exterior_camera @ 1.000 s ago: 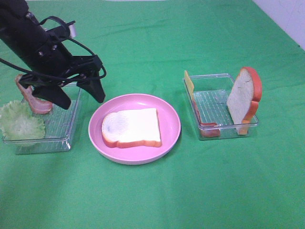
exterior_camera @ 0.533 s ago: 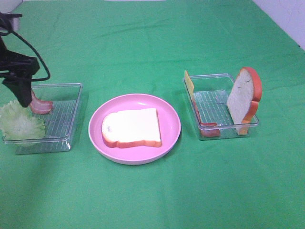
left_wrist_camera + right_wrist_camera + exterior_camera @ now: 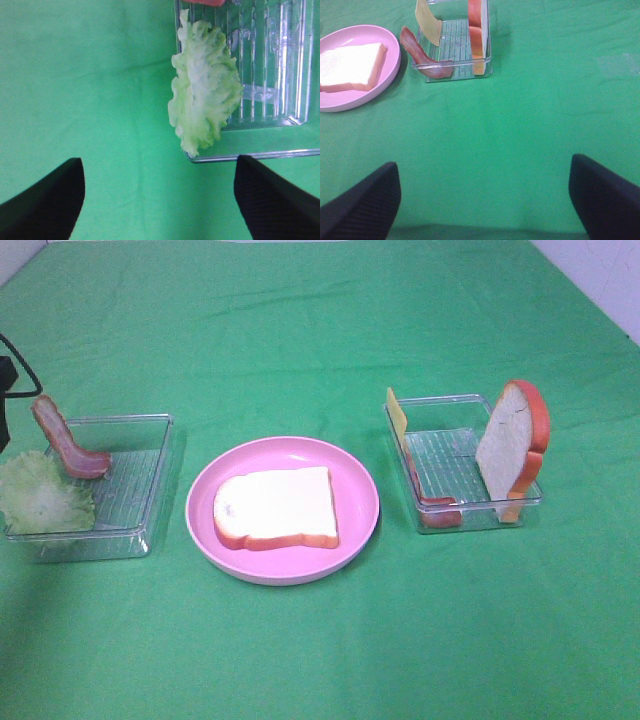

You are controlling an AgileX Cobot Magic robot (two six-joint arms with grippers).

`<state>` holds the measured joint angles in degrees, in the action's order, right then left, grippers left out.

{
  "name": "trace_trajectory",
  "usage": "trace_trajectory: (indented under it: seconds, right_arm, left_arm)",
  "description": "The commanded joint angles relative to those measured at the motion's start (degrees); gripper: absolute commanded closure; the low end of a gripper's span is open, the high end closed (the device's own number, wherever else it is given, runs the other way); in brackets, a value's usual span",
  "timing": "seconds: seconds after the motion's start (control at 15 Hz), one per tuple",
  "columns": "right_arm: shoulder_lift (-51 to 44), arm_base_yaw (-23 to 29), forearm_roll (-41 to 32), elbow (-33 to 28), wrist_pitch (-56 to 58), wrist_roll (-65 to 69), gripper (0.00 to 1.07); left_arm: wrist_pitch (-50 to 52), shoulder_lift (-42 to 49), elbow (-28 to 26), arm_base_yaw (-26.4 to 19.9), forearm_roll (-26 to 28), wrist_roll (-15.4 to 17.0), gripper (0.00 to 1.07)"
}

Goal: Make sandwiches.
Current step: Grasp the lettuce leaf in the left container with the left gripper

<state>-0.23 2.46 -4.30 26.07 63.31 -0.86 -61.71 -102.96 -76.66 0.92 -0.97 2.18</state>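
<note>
One bread slice (image 3: 275, 506) lies flat on the round pink plate (image 3: 362, 490) in the middle. The second bread slice (image 3: 513, 445) stands upright in the right tray (image 3: 440, 455), with a yellow cheese slice (image 3: 397, 417) and a bacon strip (image 3: 430, 502). A lettuce leaf (image 3: 40, 492) and another bacon strip (image 3: 62, 440) sit in the left tray (image 3: 135, 490). My left gripper (image 3: 160, 200) is open and empty, just outside the lettuce (image 3: 205, 95) at the tray's edge. My right gripper (image 3: 480, 205) is open and empty over bare cloth, well back from the right tray (image 3: 455, 50).
Green cloth covers the whole table. The right wrist view also shows the plate (image 3: 392, 60) with its bread (image 3: 350, 65), the bacon (image 3: 422, 57) and the cheese (image 3: 427, 17). Only a sliver of the left arm (image 3: 3, 390) shows at the left edge.
My left arm has pulled back to the left, from over the left tray to almost out of the exterior view. The bacon strip stays leaning in that tray.
</note>
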Motion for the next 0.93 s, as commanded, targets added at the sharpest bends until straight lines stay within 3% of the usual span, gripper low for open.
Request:
trace_trajectory:
  seconds: [0.07, 0.73, 0.93]
  right_arm:
    - [-1.8, -0.3, -0.1, -0.2, -0.2, -0.7, 0.20]
    - [-1.8, -0.3, -0.1, -0.2, -0.2, -0.7, 0.20]
    - [-1.8, -0.3, -0.1, -0.2, -0.2, -0.7, 0.20]
  left_arm:
    - [1.4, -3.3, -0.2, 1.1, 0.3, -0.2, 0.29]
    - [5.3, -10.1, -0.2, 3.4, 1.0, -0.2, 0.32]
    - [6.7, -10.0, -0.2, 3.4, 1.0, -0.2, 0.42]
